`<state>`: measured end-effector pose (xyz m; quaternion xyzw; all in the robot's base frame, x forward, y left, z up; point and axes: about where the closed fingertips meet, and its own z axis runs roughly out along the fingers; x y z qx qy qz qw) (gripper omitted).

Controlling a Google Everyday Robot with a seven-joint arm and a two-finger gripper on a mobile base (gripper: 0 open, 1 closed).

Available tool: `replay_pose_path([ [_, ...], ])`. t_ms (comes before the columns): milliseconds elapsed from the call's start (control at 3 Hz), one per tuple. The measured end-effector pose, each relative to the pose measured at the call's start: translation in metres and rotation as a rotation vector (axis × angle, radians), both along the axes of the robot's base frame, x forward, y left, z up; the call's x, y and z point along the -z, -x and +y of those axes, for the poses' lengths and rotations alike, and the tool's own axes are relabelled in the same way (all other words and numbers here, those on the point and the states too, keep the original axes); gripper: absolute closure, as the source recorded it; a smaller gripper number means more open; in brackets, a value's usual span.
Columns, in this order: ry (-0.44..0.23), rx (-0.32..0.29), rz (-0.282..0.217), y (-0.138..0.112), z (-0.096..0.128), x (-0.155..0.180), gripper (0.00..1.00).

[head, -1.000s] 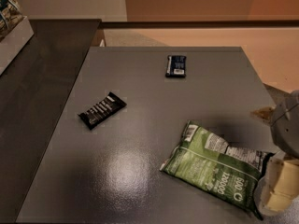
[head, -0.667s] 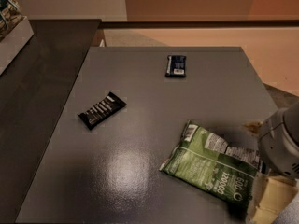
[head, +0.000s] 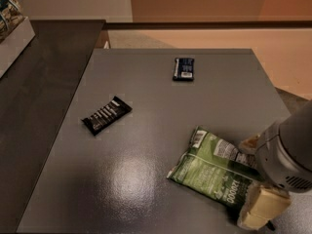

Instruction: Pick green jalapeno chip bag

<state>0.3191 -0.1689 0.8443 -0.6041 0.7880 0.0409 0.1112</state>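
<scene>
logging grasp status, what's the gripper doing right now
gripper: open, low at the right of the view, fingers either side of the right end of the green jalapeno chip bag, not holding it yet.

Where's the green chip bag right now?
The green chip bag lies on the table's near right, right of the black bar, with the gripper at its right end.

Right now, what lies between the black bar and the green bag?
In the camera view, only bare table lies between black bar and green bag. The gripper is at the bag's right edge.
</scene>
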Motion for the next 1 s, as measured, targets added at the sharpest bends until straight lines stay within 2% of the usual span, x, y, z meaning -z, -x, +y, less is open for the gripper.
replay_pose_path([
  [667,0.011,0.029,-0.021,-0.006,0.005,-0.006,0.65],
  [1000,0.008,0.034,-0.06,-0.014,0.005,-0.029,0.89],
])
